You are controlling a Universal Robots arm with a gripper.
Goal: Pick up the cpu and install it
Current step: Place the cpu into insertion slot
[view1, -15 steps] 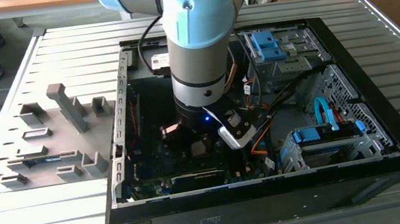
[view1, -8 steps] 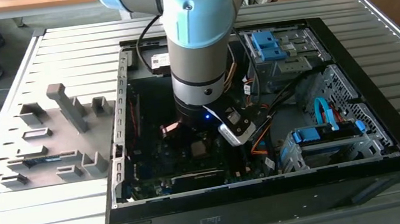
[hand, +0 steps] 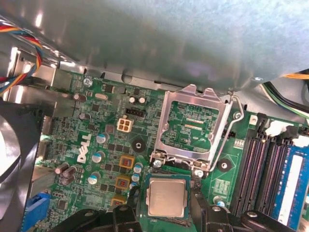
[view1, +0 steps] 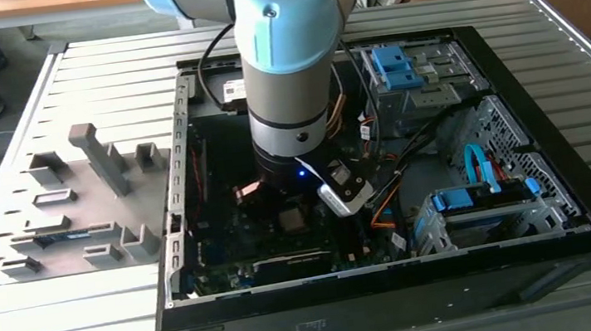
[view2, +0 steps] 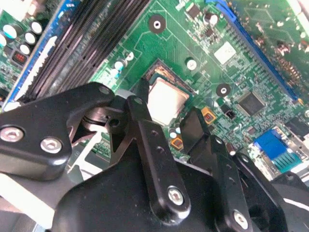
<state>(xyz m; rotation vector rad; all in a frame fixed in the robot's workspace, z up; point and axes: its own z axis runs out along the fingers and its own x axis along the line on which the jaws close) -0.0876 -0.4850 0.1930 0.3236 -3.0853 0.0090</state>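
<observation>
Slatted desk, open case mid-desk. Arm plunges vertically into the case. We note tool fingers apart, flanking the cpu seated in its socket.

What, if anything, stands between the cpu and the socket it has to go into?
Nothing visible. In the first wrist view the cpu lies at the gripper, right at the socket, and the metal retention frame is swung open, clear of it. Whether it is fully seated cannot be told.

Slatted table carries a computer case and fixture blocks.
</observation>
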